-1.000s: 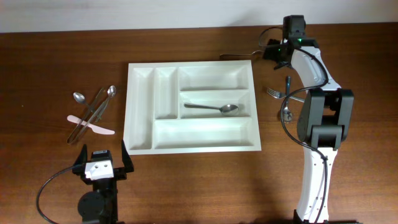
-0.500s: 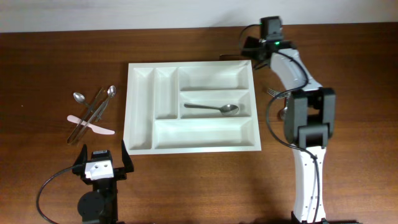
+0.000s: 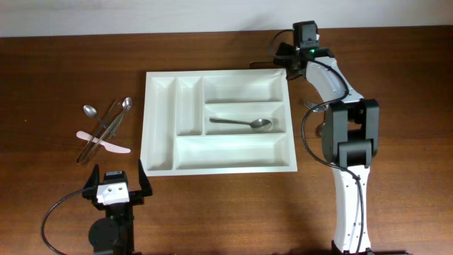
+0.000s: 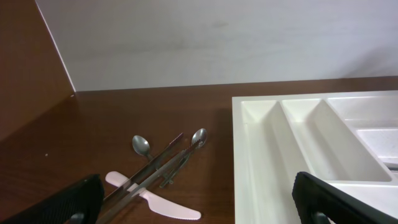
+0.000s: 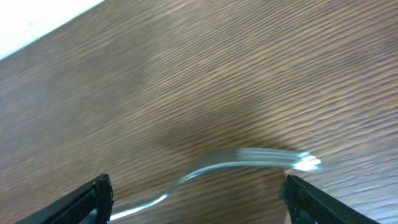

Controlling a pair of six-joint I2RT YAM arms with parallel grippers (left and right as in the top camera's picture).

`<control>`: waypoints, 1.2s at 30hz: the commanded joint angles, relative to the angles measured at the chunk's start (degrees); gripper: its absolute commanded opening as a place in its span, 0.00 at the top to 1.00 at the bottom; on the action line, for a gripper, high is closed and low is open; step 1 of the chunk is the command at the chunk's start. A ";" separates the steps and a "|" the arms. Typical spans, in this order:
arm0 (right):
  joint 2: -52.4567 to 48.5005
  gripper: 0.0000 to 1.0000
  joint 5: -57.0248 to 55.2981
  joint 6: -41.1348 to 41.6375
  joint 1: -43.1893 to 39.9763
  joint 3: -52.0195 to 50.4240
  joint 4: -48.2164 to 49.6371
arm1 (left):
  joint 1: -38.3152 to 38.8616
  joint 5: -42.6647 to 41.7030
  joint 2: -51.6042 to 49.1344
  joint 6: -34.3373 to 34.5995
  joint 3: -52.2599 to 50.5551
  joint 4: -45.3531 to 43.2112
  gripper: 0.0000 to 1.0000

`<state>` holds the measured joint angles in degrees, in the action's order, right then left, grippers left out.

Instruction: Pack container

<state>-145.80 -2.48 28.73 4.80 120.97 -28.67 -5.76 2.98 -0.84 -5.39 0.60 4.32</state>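
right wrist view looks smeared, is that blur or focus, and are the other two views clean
Right wrist view: the metal utensil and wood grain are streaked one way, likely motion blur, not focus. Overhead view: sharp, evenly lit, the white container bright but not blown out. Left wrist view: crisp on the loose cutlery, fingertips dark at the bottom corners.

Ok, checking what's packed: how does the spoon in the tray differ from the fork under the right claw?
The spoon lies inside the container, in a medium compartment; the fork lies on the bare table outside it. The spoon ends in a rounded bowl; the fork in tines. No claw is near the spoon; the right claw hovers open over the fork. Both are silver metal.
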 commanded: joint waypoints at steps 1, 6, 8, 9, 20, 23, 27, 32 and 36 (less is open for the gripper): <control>-2.69 0.16 -0.20 3.52 -2.32 0.13 -1.44 | -0.31 -0.63 0.55 -0.55 -0.11 0.28 0.01; -2.67 0.27 -1.27 5.92 -2.62 0.13 -3.19 | -0.31 -0.66 0.55 -0.55 -0.11 0.28 0.01; -2.67 0.31 -1.22 6.84 -2.58 0.13 -3.74 | -0.31 -0.66 0.55 -0.55 -0.11 0.28 0.01; -2.67 0.35 -1.20 7.78 -2.56 0.13 -4.20 | -0.31 -0.66 0.55 -0.55 -0.11 0.28 0.01; -2.67 0.43 -0.61 12.28 -2.62 2.78 -14.86 | -0.31 -0.66 0.55 -0.52 -0.11 0.28 0.01; -2.67 0.46 -0.57 12.26 -2.71 3.78 -17.00 | -0.31 -0.63 0.55 -0.55 -0.11 0.28 0.01; -2.67 0.47 1.22 12.26 -3.08 4.63 -18.29 | -0.31 -0.63 0.55 -0.55 -0.11 0.28 0.01; -2.64 0.36 5.57 12.26 -3.91 4.76 -17.44 | -0.31 -0.63 0.55 -0.55 -0.11 0.28 0.01; -2.64 0.69 7.28 12.28 -4.50 4.76 -16.98 | -0.31 -0.63 0.55 -0.55 -0.11 0.28 0.01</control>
<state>-146.02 1.43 40.47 1.13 125.91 -45.65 -5.76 2.98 -0.84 -5.39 0.60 4.32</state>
